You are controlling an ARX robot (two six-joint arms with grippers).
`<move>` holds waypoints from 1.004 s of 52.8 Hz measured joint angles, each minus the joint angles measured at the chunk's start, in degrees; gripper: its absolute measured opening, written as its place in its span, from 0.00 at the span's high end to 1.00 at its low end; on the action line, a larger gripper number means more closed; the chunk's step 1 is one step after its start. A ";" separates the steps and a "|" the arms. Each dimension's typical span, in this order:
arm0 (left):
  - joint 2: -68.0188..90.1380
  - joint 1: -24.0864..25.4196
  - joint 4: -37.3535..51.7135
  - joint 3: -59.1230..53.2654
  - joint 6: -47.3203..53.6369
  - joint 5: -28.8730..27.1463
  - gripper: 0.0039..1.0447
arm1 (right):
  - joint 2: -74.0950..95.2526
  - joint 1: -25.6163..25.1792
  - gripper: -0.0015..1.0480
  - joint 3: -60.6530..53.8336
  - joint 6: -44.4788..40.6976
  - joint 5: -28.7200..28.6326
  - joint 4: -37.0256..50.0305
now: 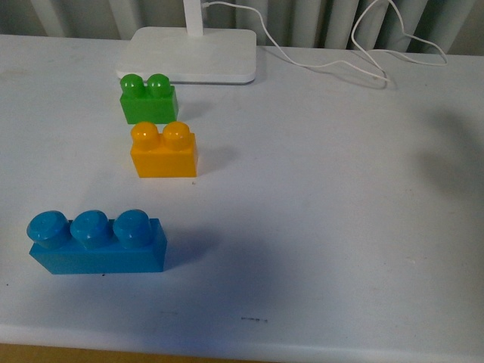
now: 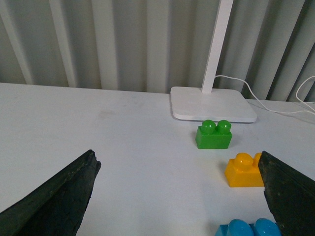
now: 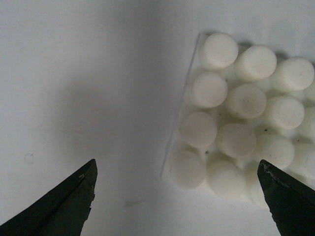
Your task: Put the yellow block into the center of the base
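Yellow block sits studs-up on the tabletop, left of centre, long axis parallel to the far edge. Green brick is on its far side, blue brick toward the near edge. Base lies flat beneath the right gripper, which is spread wide and empty, as is the left gripper.
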 joint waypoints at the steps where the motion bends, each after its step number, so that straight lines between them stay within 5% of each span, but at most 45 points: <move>1: 0.00 0.00 0.00 0.00 0.00 0.00 0.06 | 0.68 -0.04 0.09 0.55 -0.07 0.13 0.00; 53: 0.00 0.00 0.00 0.00 0.00 0.00 0.06 | 9.70 -8.76 0.09 7.52 -6.36 0.50 -3.34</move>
